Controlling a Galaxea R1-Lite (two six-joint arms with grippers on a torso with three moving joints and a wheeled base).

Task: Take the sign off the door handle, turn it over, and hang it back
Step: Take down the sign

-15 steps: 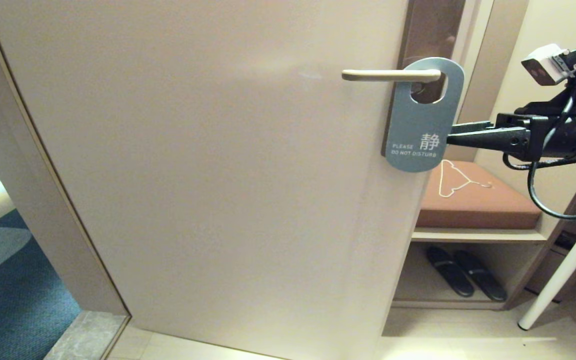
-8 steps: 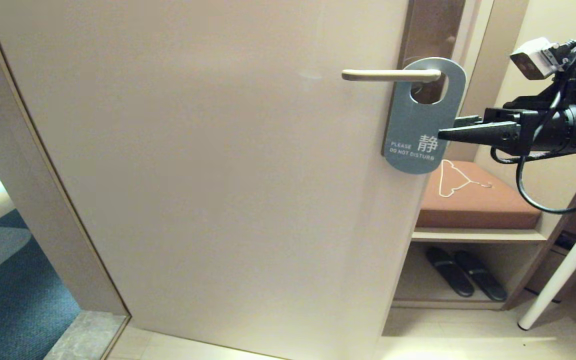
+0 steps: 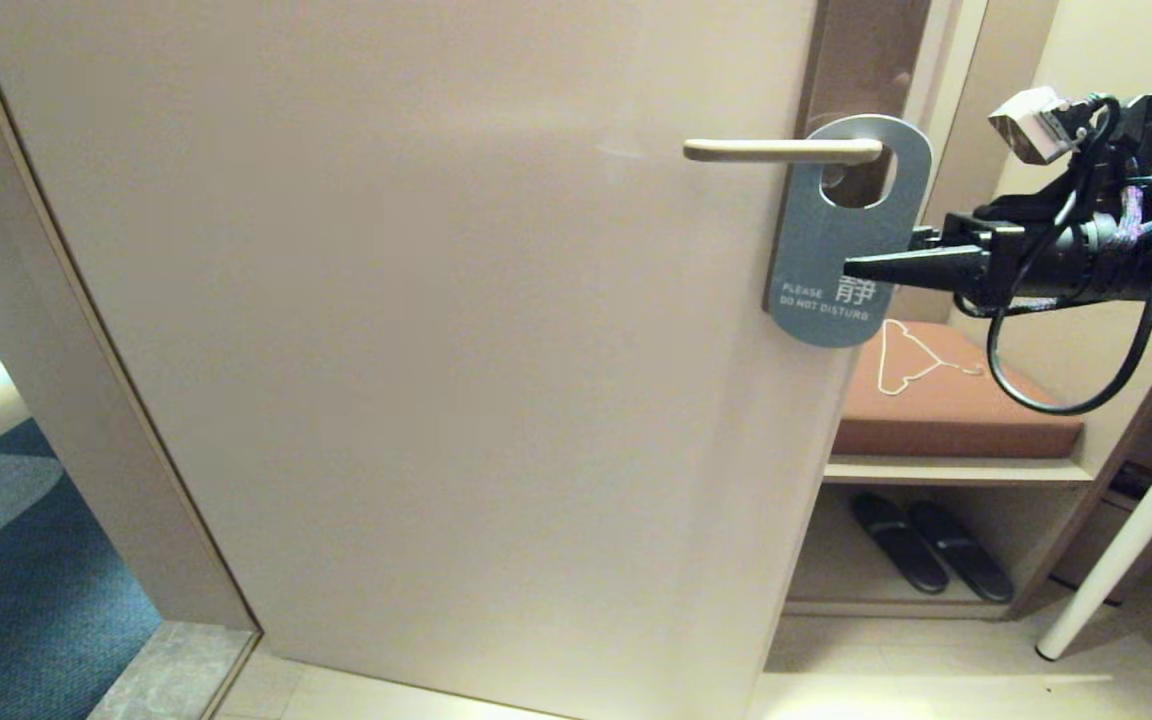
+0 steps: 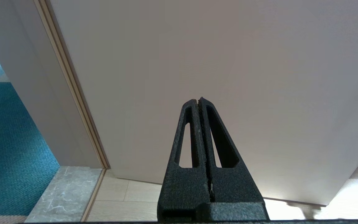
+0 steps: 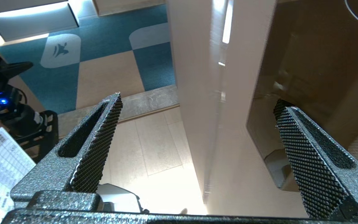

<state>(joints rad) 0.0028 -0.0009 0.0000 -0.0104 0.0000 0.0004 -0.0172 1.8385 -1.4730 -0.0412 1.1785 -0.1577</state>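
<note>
Right gripper (image 3: 851, 268) reaching in level from the right, jaws spread wide, nothing held; in the right wrist view, door edge (image 5: 210, 124) seen between the two textured fingers (image 5: 96, 137), clear of both. In the head view, near fingertip crossing in front of the lower right part of the sign (image 3: 841, 240), just above its white lettering; contact not determinable. One sign, blue-grey face outward, reading PLEASE DO NOT DISTURB, hanging by its oval hole on the one door handle (image 3: 781, 151), at the right side of the door (image 3: 416, 350). Left gripper (image 4: 201, 102) parked low before the door, fingers pressed together, empty. Beyond the door to the right: one brown cushion (image 3: 956, 405) carrying one white wire hanger (image 3: 911, 368); two black slippers (image 3: 931, 555) on the shelf beneath; one white table leg (image 3: 1121, 545) at far right.
</note>
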